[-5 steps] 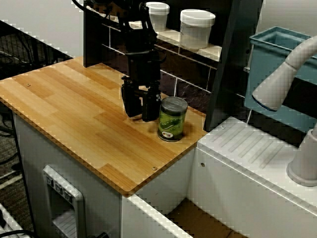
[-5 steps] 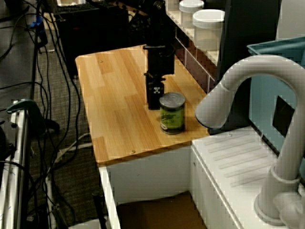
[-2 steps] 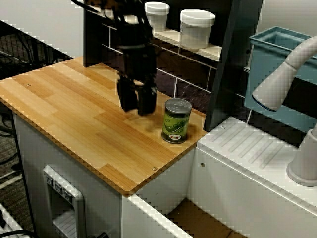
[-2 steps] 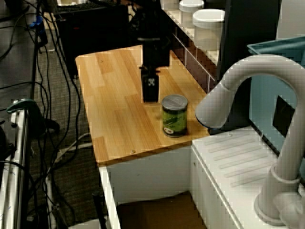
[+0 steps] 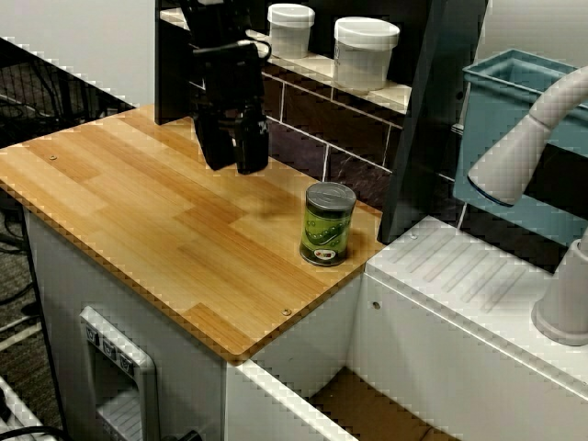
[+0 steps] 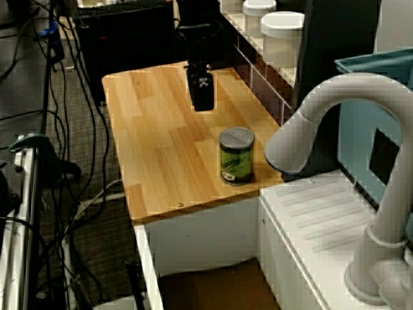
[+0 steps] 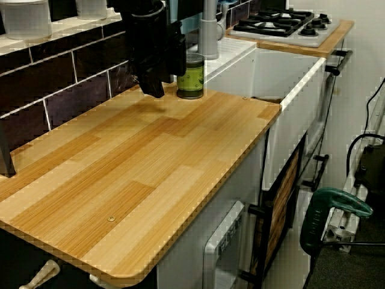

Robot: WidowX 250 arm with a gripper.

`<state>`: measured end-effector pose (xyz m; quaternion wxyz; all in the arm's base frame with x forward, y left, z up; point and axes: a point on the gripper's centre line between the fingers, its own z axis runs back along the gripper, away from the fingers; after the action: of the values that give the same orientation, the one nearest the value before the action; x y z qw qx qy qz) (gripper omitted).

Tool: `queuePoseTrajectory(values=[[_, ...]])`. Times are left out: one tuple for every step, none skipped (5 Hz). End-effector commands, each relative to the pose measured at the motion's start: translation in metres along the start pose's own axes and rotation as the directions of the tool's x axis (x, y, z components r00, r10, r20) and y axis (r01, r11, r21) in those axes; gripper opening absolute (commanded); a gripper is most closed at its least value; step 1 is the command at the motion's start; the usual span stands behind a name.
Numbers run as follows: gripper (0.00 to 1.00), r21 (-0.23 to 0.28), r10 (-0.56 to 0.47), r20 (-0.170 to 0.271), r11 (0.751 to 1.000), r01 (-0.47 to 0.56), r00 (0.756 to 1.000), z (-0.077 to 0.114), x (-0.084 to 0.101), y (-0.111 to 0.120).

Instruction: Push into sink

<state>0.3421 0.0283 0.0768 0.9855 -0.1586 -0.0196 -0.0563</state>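
A green-labelled tin can (image 5: 328,223) stands upright near the right end of the wooden counter (image 5: 138,211), close to the edge that borders the sink (image 5: 367,409). The sink's brown floor lies below, between white walls. My black gripper (image 5: 231,154) hangs above the counter, back and to the left of the can and clear of it. Its fingers are close together with nothing between them. In the side view the can (image 6: 236,155) and the gripper (image 6: 203,100) are well apart. From the counter's end, the gripper (image 7: 153,84) partly overlaps the can (image 7: 191,78).
A teal tub (image 5: 514,92) and a white ridged drainboard (image 5: 459,266) lie to the right, with a grey faucet (image 5: 533,129) arching over them. Two white lidded jars (image 5: 366,50) stand on the tiled back ledge. A dark post (image 5: 427,119) rises just behind the can.
The can slid slightly right, then stayed put. The gripper lifted off the counter and drew back and left, away from the can.
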Motion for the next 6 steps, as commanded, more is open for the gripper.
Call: queuePoseTrajectory(values=[[1.00,0.118,0.003,0.092,0.993,-0.014,0.996,-0.007,0.035,-0.020],[1.00,0.107,0.016,0.077,0.994,-0.025,0.997,-0.021,0.045,-0.023],[1.00,0.098,0.006,0.064,0.995,-0.012,0.998,-0.031,0.044,-0.032],[1.00,0.072,-0.033,0.047,0.997,0.030,0.998,-0.037,0.035,-0.052],[1.00,0.028,-0.074,0.024,0.997,0.074,0.997,-0.037,0.025,-0.074],[1.00,0.026,-0.138,0.010,0.990,0.138,0.990,-0.045,0.009,-0.105]])
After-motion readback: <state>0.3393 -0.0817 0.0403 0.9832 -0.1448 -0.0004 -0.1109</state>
